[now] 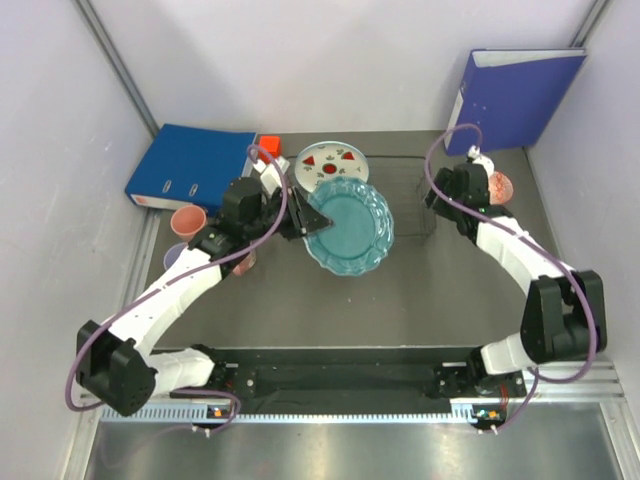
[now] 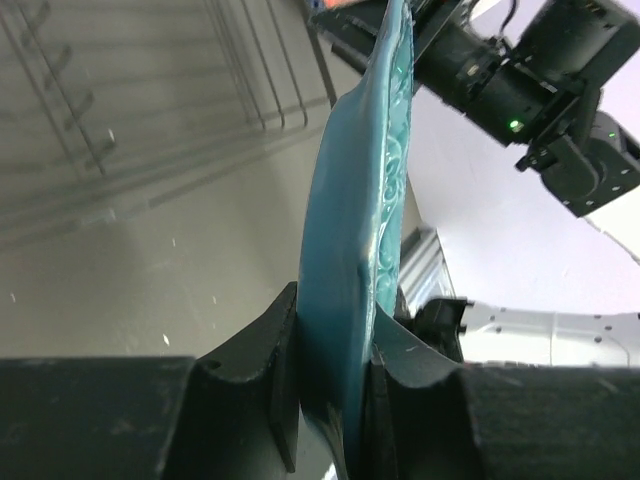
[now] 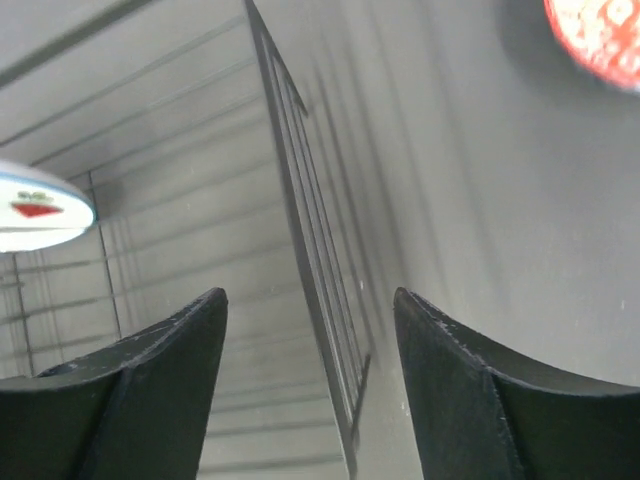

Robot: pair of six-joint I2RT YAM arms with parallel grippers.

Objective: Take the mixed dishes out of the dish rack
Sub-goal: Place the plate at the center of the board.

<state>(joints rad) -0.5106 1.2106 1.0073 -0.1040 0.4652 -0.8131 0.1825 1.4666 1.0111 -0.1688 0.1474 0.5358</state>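
My left gripper (image 1: 297,222) is shut on the rim of the teal scalloped plate (image 1: 350,228), holding it off the table at the left end of the dark wire dish rack (image 1: 410,200). In the left wrist view the fingers (image 2: 265,350) clamp the plate's edge (image 2: 360,180). The white watermelon plate (image 1: 330,165) lies just behind it. My right gripper (image 1: 437,200) is open and empty over the rack's right wall (image 3: 310,260). The pink patterned bowl (image 1: 500,185) sits on the table right of the rack. A salmon cup (image 1: 188,220), a lavender cup (image 1: 174,257) and a second salmon cup (image 1: 246,263) stand at the left.
A blue binder (image 1: 195,165) lies flat at the back left with a small red cube (image 1: 268,145) beside it. Another blue binder (image 1: 525,95) stands against the back right wall. White walls close in both sides.
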